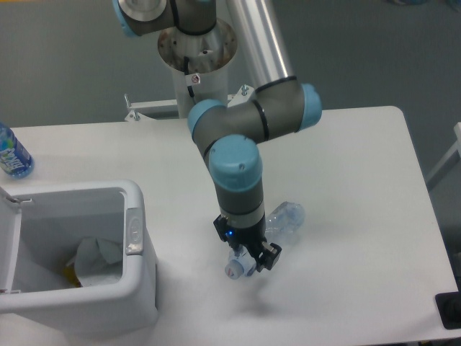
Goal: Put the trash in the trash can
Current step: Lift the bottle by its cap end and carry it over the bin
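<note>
The clear crinkled plastic bottle (282, 220) with its pale blue cap (234, 269) is held in my gripper (251, 261), which is shut on its neck end. The bottle is lifted off the white table, its shadow lying below it. It tilts, cap down to the left. The crumpled white paper (97, 261) lies inside the trash can (137, 238), a white bin at the lower left with its lid (7, 238) swung open to the left. The gripper is to the right of the bin.
A small bottle with a blue label (12, 154) stands at the table's far left edge. The robot base (194, 65) stands behind the table. A dark object (450, 310) sits at the lower right corner.
</note>
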Controlling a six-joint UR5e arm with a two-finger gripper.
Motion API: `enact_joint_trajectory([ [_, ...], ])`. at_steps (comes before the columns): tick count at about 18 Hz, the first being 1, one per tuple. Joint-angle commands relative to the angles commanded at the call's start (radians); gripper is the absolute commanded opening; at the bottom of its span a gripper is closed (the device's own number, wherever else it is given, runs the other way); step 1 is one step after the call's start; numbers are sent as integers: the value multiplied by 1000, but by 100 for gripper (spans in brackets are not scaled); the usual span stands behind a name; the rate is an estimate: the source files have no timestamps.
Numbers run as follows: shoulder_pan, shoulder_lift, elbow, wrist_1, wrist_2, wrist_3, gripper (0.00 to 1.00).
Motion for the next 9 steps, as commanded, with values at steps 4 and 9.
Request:
enact_joint_trajectory([
  [4,48,60,136,2,-178,-224,60],
  [9,46,78,282,21,-287,-546,60],
])
